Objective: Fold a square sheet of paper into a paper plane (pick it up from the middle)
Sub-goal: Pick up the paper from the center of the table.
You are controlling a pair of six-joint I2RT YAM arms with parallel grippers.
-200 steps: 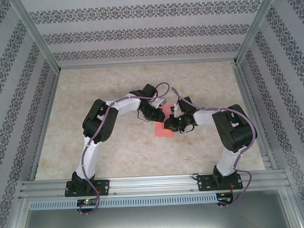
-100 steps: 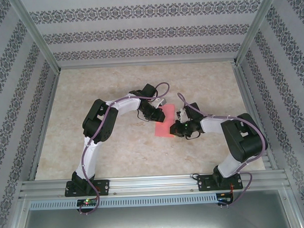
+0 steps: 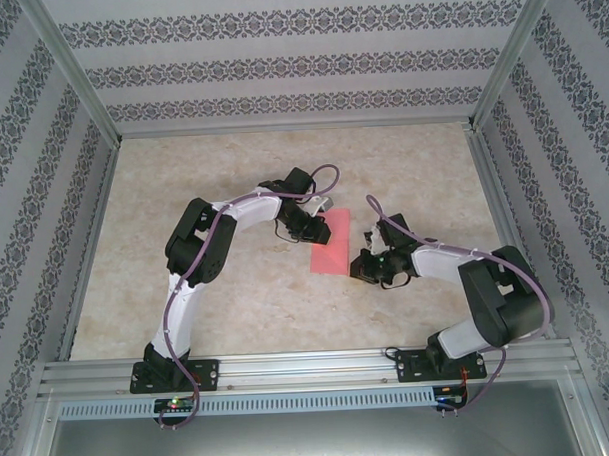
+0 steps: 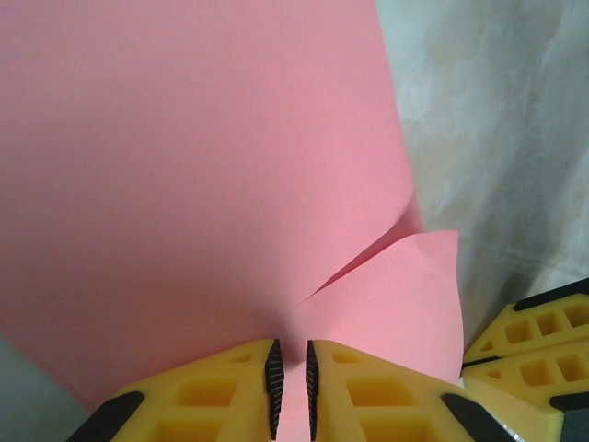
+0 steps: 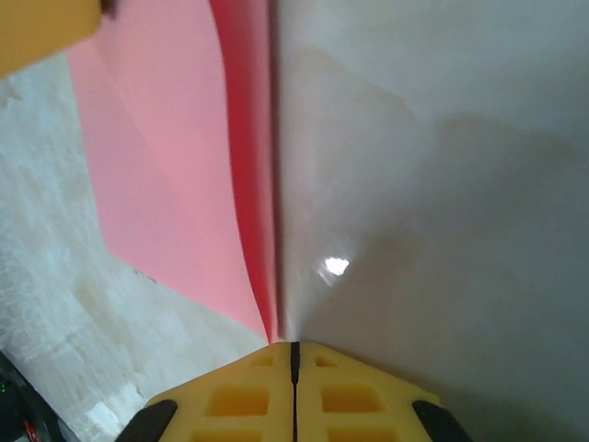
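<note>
The square sheet of paper is salmon pink and lies folded into a narrow rectangle at the table's middle. My left gripper sits at its far left edge. In the left wrist view the jaws are nearly closed on the paper, and a flap curls up to the right. My right gripper is shut and empty, just off the sheet's near right corner. Its tips touch the table beside the raised folded edge.
The marble-patterned table is bounded by an aluminium frame in front and patterned walls at the sides and back. Both arms arch inward over the middle. The right gripper's yellow fingers show beside the flap.
My right gripper has slid off the paper, moving right and toward the near edge, and stayed shut. The left gripper and the paper have held still.
</note>
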